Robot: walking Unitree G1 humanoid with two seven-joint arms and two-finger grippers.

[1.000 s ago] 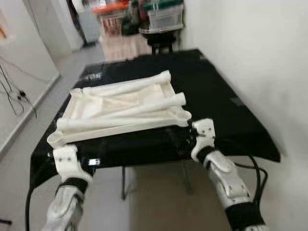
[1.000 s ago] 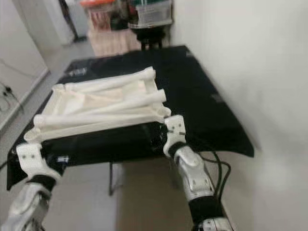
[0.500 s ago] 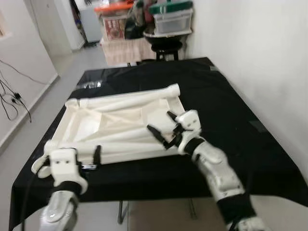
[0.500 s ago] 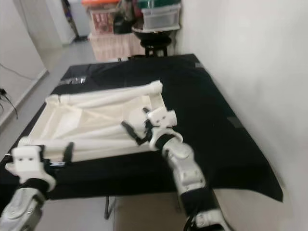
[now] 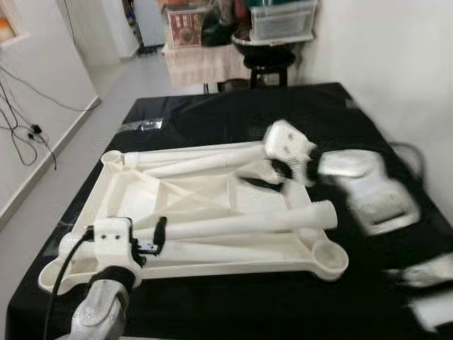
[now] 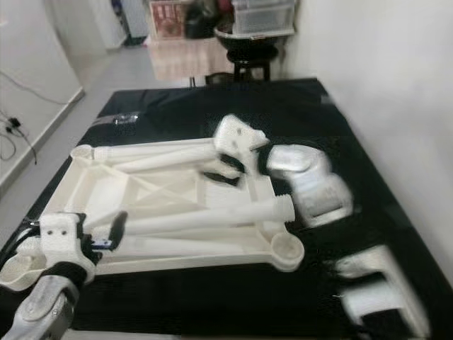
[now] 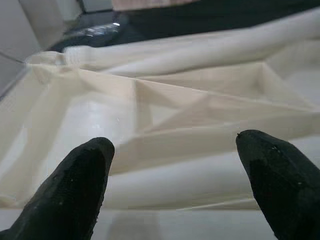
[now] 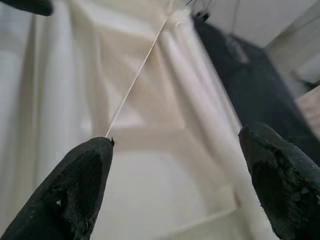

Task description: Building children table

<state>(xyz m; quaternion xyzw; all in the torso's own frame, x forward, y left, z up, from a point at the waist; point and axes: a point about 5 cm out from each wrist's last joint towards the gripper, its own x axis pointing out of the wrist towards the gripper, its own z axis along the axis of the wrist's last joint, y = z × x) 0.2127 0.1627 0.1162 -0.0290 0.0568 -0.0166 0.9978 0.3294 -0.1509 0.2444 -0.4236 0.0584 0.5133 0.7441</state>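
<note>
Both grippers [image 7: 175,180] [image 8: 180,185] spread wide above the cream tabletop [image 5: 212,205].

Bright indoor light; right arm [image 5: 368,188] motion-blurred.

Cream plastic tabletop frame [image 6: 177,205] upside down on black-draped table [image 6: 318,120], loose leg tubes [image 6: 205,216] lying across it. Right gripper [image 6: 225,168] (motion-blurred) over frame's far side, fingers apart. Left gripper [image 6: 106,232] at near-left edge.
</note>
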